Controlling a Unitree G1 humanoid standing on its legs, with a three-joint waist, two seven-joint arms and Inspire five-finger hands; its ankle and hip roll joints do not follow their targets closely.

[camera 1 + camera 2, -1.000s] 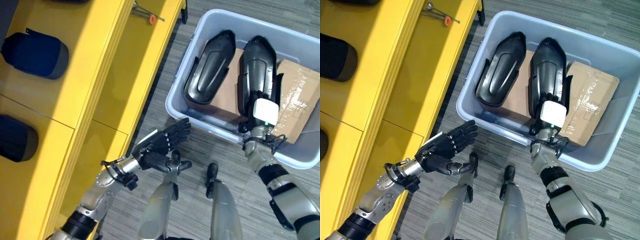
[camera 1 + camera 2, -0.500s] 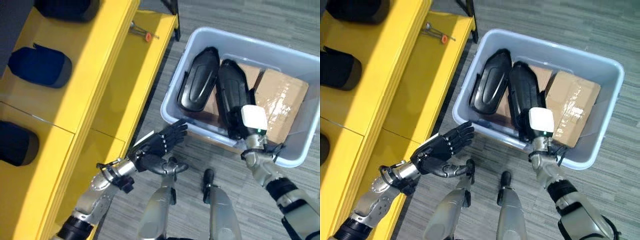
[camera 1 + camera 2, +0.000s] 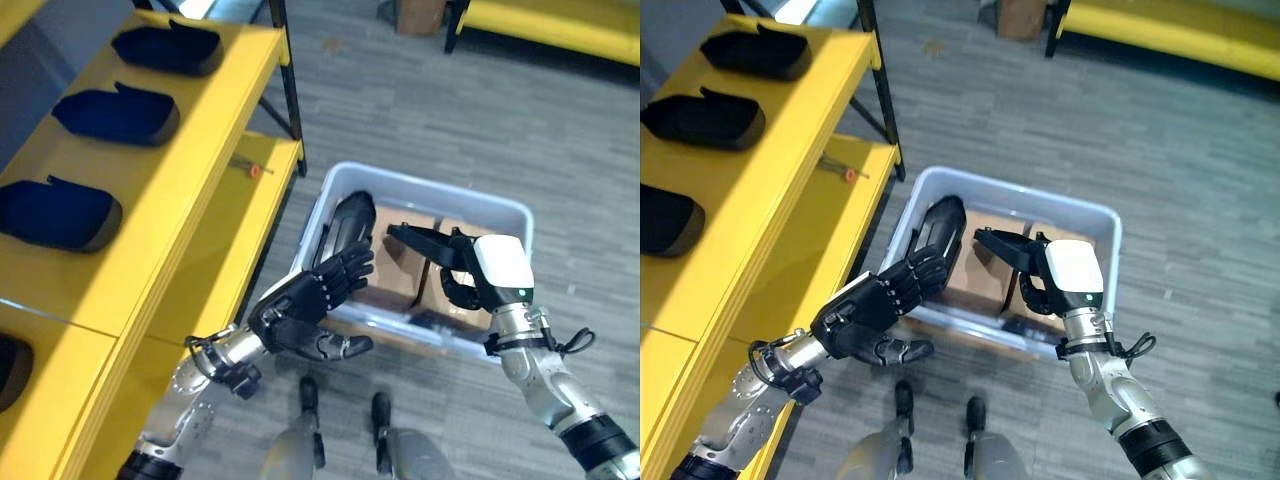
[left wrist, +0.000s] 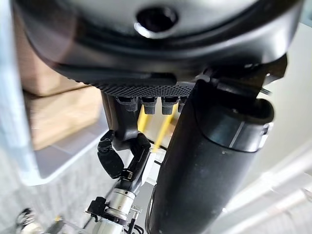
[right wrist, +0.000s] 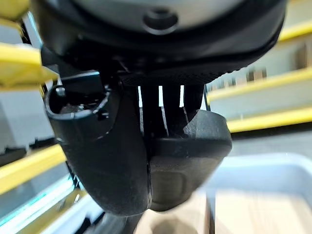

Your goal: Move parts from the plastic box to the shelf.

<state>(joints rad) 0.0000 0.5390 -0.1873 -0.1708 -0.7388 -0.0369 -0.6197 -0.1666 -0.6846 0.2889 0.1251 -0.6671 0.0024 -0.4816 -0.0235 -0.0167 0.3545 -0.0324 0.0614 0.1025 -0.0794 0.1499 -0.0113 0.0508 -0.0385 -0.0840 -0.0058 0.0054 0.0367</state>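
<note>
Above plastic box (image 3: 505, 212), right hand (image 3: 462, 288) clamps black part (image 3: 428, 241), now lifted clear, no longer lying inside; second part (image 3: 345, 225) remains boxed; left hand (image 3: 305, 305) spread, empty; carry to shelf (image 3: 190, 170) appears next

Yellow shelf (image 3: 215, 150) bears dark parts (image 3: 115, 115); plastic box (image 3: 500, 215) sits on grey floor (image 3: 560, 130)

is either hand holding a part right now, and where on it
The right hand holds a black part by its near end, lifted over the plastic box. The left hand is open and holds nothing.
</note>
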